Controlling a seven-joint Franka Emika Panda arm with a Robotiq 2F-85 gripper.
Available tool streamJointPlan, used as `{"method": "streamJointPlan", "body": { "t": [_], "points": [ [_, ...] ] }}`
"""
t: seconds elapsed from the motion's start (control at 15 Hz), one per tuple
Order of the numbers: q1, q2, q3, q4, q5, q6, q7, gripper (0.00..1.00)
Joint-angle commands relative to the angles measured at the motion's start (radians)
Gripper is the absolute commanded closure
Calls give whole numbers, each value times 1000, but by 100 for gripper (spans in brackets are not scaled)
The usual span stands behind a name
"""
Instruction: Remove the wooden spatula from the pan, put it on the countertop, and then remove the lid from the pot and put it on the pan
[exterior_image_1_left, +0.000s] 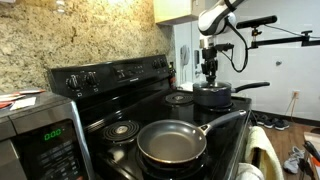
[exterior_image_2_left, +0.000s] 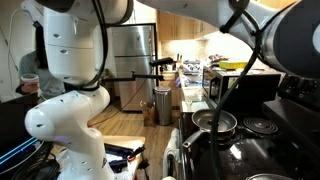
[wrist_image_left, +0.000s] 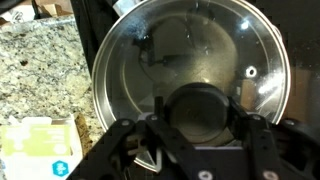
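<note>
lid on the pot, gripper around its knob

lid (wrist_image_left: 190, 60) fills the wrist view: dark see-through glass with a bright metal rim, sitting flat on the pot, its black knob (wrist_image_left: 200, 108) low in the middle. the gripper (wrist_image_left: 200, 128) is half closed around that knob, with a finger (wrist_image_left: 245, 128) close at each side. whether the pads already press the knob cannot be told. only this view also shows a strip of speckled granite countertop (wrist_image_left: 40, 70) beside the pot and a pale packet (wrist_image_left: 40, 150) lying on it.

in an exterior view the pot (exterior_image_1_left: 212, 98) stands on a back burner with its long handle pointing away to the side, and the gripper hangs straight down onto the lid. the pan (exterior_image_1_left: 172, 142) sits on a front burner, well apart from the pot, with its grey inside facing up and its handle angled toward the pot's side. the knob and the fingers are too small to read here.

in an exterior view the white arm (exterior_image_2_left: 65, 110) takes up most of the picture, and the grip on the lid cannot be made out.

the black stove (exterior_image_1_left: 120, 100) backs onto a granite wall (exterior_image_1_left: 60, 40), with a microwave (exterior_image_1_left: 35, 135) beside it. a steel fridge (exterior_image_2_left: 130, 55) and a bin (exterior_image_2_left: 163, 105) stand farther back in the room.
</note>
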Motion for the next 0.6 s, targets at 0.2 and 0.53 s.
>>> {"method": "streamJointPlan", "body": {
  "t": [0.2,0.53],
  "points": [
    [-2,-35,15,22,-12,-40,19,65],
    [15,-64,37,44,-1,-96,23,65]
  ]
}}
